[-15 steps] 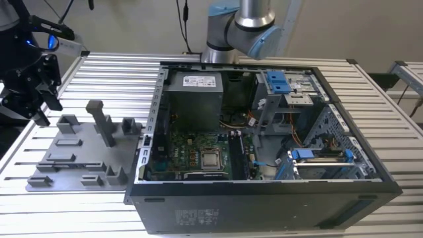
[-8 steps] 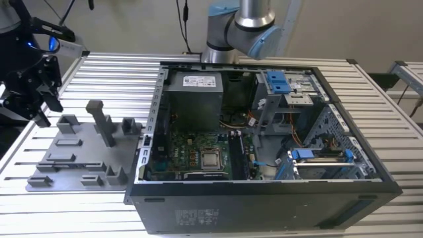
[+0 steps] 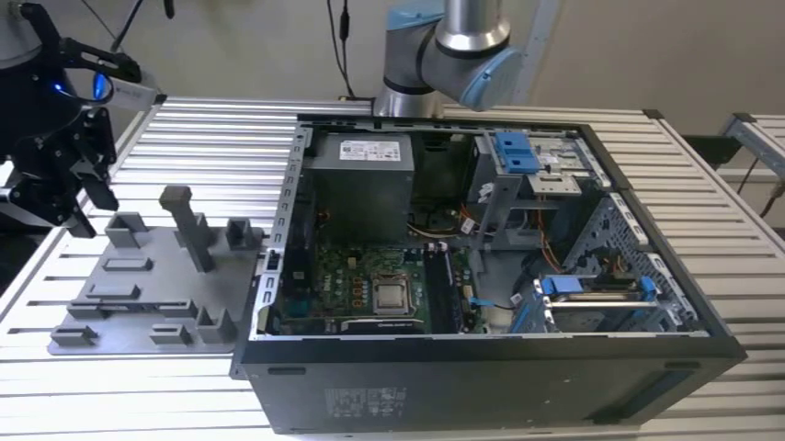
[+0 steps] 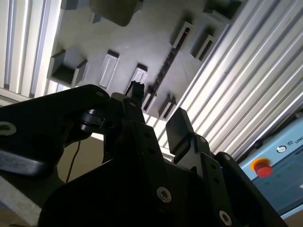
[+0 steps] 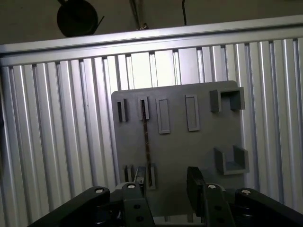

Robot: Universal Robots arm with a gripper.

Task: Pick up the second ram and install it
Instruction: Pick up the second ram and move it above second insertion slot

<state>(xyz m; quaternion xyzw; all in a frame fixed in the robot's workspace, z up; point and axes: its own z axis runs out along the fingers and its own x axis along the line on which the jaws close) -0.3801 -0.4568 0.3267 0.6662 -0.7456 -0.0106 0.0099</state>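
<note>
The second ram (image 5: 146, 139) is a slim dark stick standing on edge in the slotted holders of a grey fixture plate (image 5: 189, 146). It shows as a thin dark strip (image 4: 164, 71) in the second wrist view too. My gripper (image 5: 168, 182) hangs above the plate's near edge, open, with nothing between its black fingers (image 5: 193, 180); the ram lies just beyond one fingertip. In the exterior view the gripper (image 3: 92, 213) hovers at the far left, over the plate (image 3: 135, 294). The open computer case (image 3: 491, 230) holds the motherboard with its long black slots (image 3: 439, 285).
The plate carries several upright grey posts and brackets (image 3: 184, 225) close to my fingers. The ribbed metal table (image 3: 209, 138) runs under everything. The arm's base (image 3: 442, 55) stands behind the case. A box with a red button (image 4: 262, 166) lies off the table's edge.
</note>
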